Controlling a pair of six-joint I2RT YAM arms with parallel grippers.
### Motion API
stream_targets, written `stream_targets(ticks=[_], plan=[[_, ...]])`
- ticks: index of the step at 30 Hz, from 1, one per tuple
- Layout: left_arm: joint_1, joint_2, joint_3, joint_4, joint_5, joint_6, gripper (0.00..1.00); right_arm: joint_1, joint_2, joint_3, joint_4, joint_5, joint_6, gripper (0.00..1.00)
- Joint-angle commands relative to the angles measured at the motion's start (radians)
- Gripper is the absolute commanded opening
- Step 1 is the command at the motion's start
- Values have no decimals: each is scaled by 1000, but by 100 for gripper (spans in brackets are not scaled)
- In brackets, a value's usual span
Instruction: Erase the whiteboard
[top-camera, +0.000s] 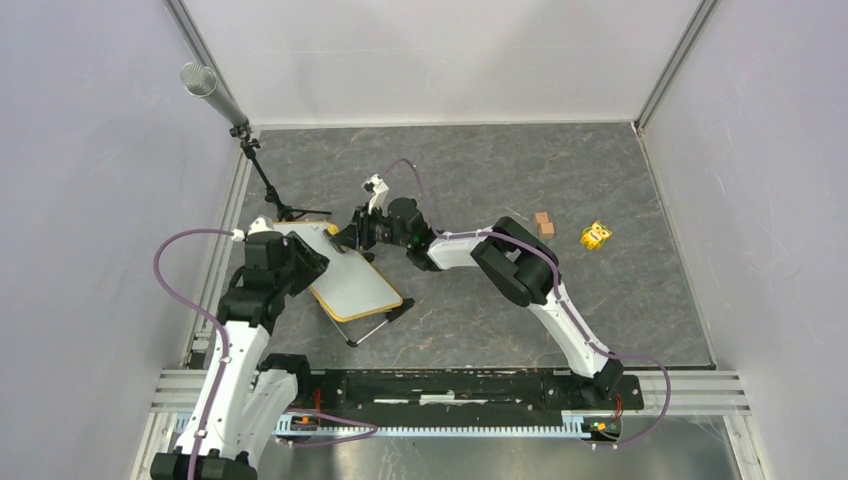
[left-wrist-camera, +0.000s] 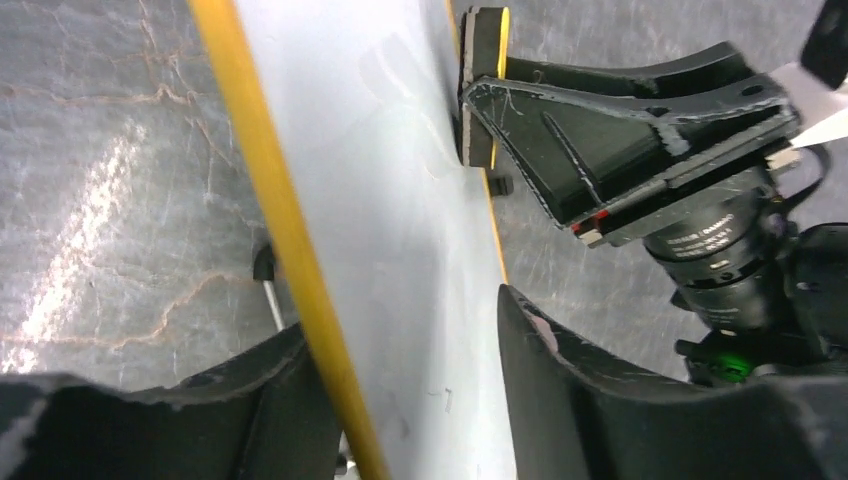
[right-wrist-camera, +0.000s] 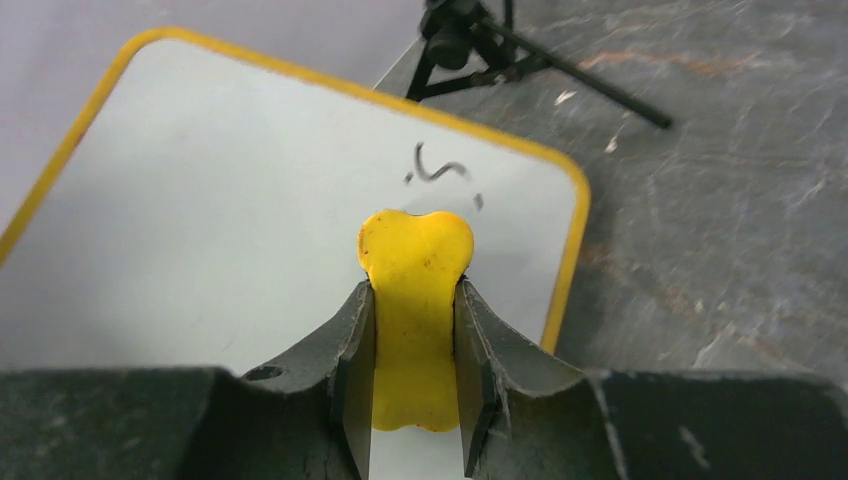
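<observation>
The whiteboard lies tilted at the table's left, white with a yellow frame and black feet. My left gripper is open around its near-left edge; in the left wrist view the board and its yellow frame pass between the fingers. My right gripper is shut on a yellow eraser and holds it against the board near its far corner. A small black marker squiggle shows just beyond the eraser. The eraser also shows in the left wrist view.
A microphone on a black tripod stand stands just behind the board; its legs show in the right wrist view. Two small wooden blocks and a yellow toy lie to the right. Walls enclose the table.
</observation>
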Motion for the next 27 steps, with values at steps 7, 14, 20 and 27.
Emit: stream_targets(ticks=[7,14,20,27], plan=[[-11,-14,89,-62,-43,-43,78,8,-303,-255,48,-53,-46,26],[-6,-12,35,-31,-37,-80,35,-5,-395,-361,88,-50,-45,26],[1,-12,48,-56,-16,-53,2,-34,-438,-432,139,-63,-17,26],[1,-51,93,-92,94,-71,2,-56,-445,-463,152,-59,-10,27]])
